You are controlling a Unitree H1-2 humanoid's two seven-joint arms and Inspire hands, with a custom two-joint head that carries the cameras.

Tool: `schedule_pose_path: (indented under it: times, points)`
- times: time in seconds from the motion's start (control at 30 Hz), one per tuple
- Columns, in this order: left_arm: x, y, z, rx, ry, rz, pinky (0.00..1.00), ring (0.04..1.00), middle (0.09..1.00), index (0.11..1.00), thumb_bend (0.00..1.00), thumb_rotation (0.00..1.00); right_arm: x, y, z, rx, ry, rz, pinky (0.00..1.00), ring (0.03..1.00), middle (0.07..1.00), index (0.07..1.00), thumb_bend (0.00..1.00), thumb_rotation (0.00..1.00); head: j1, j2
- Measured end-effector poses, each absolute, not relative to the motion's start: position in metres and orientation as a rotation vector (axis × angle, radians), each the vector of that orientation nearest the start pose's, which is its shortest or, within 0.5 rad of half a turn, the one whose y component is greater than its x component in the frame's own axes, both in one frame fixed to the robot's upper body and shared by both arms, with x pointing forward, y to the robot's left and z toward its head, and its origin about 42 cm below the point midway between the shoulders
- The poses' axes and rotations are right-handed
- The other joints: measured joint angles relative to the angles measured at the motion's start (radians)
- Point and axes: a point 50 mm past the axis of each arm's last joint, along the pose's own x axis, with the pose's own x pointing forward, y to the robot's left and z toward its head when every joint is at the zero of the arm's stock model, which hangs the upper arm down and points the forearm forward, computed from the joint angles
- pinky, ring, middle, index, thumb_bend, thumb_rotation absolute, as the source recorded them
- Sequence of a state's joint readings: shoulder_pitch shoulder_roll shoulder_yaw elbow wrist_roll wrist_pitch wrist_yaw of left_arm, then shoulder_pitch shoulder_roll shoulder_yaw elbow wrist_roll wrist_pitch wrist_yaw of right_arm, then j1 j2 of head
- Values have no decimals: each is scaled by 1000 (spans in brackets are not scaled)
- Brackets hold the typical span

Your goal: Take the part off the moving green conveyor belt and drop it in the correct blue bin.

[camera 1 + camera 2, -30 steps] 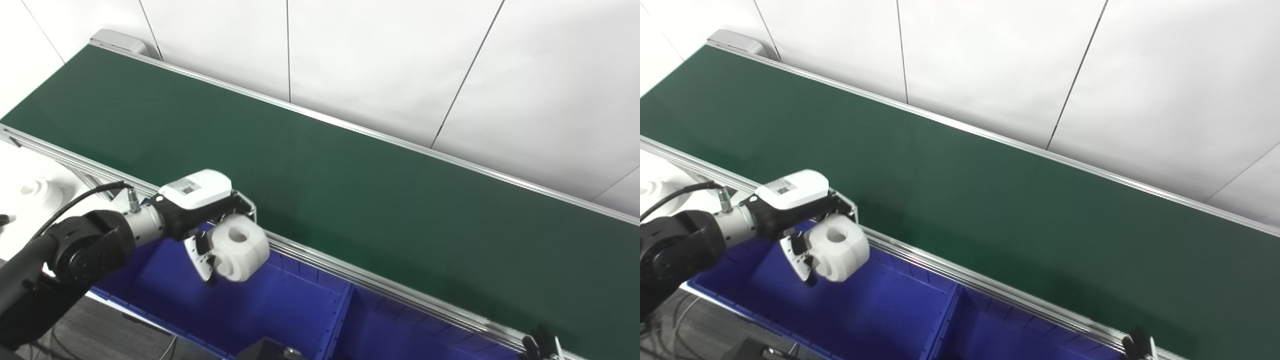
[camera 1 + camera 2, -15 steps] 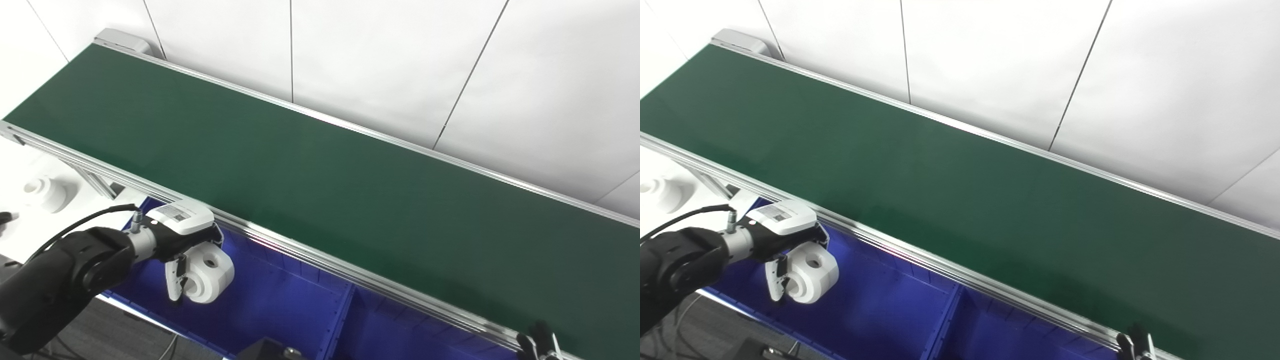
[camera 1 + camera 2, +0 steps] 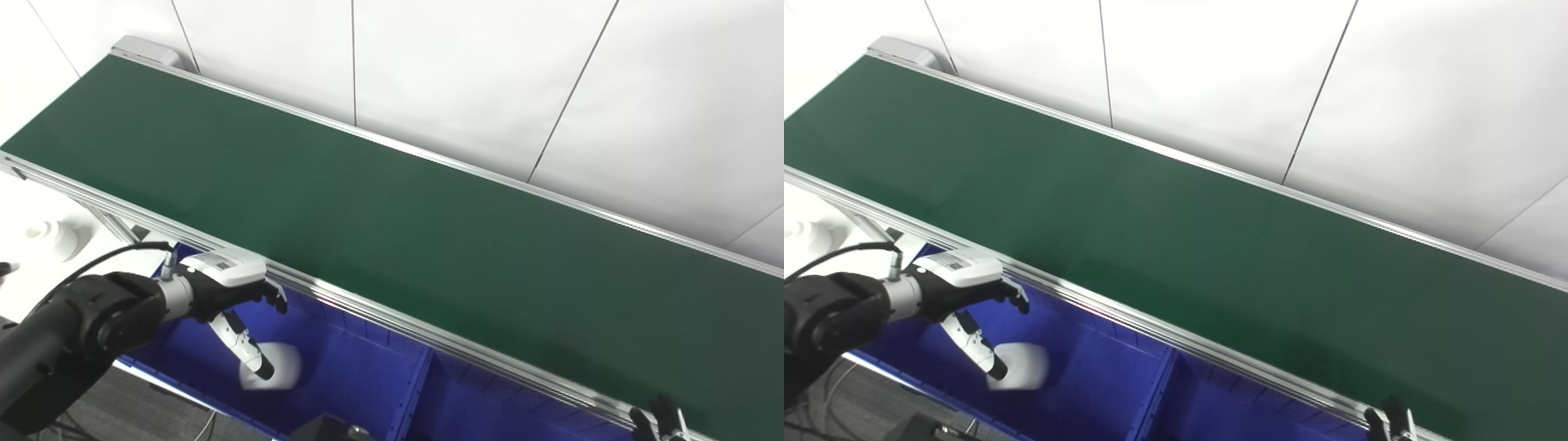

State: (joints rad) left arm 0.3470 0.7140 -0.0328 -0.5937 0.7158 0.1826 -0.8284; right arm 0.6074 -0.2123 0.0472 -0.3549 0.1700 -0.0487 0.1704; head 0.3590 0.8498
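Factory-style sorting line: conveyor belt [image 3: 392,208], blue bins [image 3: 361,373].

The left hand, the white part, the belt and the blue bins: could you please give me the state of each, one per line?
Left hand: open, fingers spread over the left blue bin, holding nothing.
White part: released, blurred, inside the left blue bin.
Green conveyor belt: bare, no part on it.
Right blue bin: no part in the portion shown.
Right hand: only fingertips at the bottom edge; cannot tell.

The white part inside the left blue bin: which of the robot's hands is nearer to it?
Left. The left hand hangs open just above the blurred white part in the blue bin; the right hand barely shows at the bottom right edge, far off.
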Motion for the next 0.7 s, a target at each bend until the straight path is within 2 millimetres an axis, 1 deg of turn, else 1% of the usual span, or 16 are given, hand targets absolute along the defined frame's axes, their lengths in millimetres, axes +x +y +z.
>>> schedule_pose_path:
  times: [0.07, 0.13, 0.23, 0.27, 0.33, 0.4, 0.43, 0.47, 0.5, 0.53, 0.57, 0.63, 0.67, 0.7]
  points:
    - [157, 344, 190, 1241, 436, -774, 756, 875, 883, 836, 900, 756, 82, -268, 92, -10, 202, 135, 962, 951, 991, 1000, 841, 1000, -2, 2]
    - [157, 342, 195, 1111, 456, -812, 757, 882, 895, 860, 923, 783, 82, -268, 92, -10, 202, 136, 957, 949, 988, 1000, 842, 1000, -6, 2]
    - [158, 343, 201, 884, 473, -857, 770, 829, 858, 861, 910, 832, 81, -268, 91, -10, 205, 135, 949, 944, 982, 1000, 841, 1000, -15, 2]
    - [158, 342, 204, 811, 458, -878, 786, 809, 837, 852, 916, 849, 81, -268, 90, -10, 209, 134, 939, 937, 975, 1000, 845, 1000, -43, 5]
    - [159, 341, 209, 695, 421, -910, 797, 793, 814, 843, 929, 834, 81, -268, 88, -9, 216, 133, 925, 931, 968, 994, 850, 1000, -54, 5]
    - [160, 337, 213, 575, 376, -947, 814, 801, 809, 835, 946, 784, 80, -268, 87, -7, 221, 132, 908, 925, 960, 984, 865, 999, -103, 9]
    - [160, 334, 214, 511, 353, -959, 817, 803, 808, 833, 950, 774, 80, -267, 87, -7, 221, 133, 905, 924, 958, 982, 868, 998, -165, 15]
    - [160, 332, 215, 453, 329, -962, 790, 786, 799, 829, 975, 761, 80, -266, 86, -6, 222, 135, 879, 911, 948, 968, 893, 980, -166, 15]
    - [159, 331, 217, 386, 297, -950, 775, 780, 799, 832, 969, 743, 80, -265, 86, -5, 222, 137, 857, 899, 939, 955, 916, 959, -245, 20]
    - [160, 329, 218, 295, 243, -909, 774, 779, 799, 833, 966, 740, 80, -262, 86, -10, 223, 141, 854, 897, 938, 953, 919, 956, -245, 20]
    - [159, 327, 219, 205, 184, -844, 771, 780, 807, 839, 942, 721, 80, -259, 85, -17, 224, 148, 841, 891, 935, 946, 925, 944, -352, 21]
    - [156, 321, 219, 35, 51, -652, 777, 780, 814, 846, 909, 688, 80, -247, 87, -38, 214, 163, 827, 880, 929, 945, 910, 941, -460, 21]
    - [155, 315, 215, -9, -17, -534, 806, 805, 829, 862, 871, 654, 80, -237, 90, -48, 201, 166, 820, 880, 931, 942, 897, 925, -565, 20]
    - [154, 310, 209, -18, -47, -454, 813, 811, 832, 865, 863, 648, 81, -226, 94, -47, 184, 177, 820, 880, 932, 942, 894, 922, -566, 20]
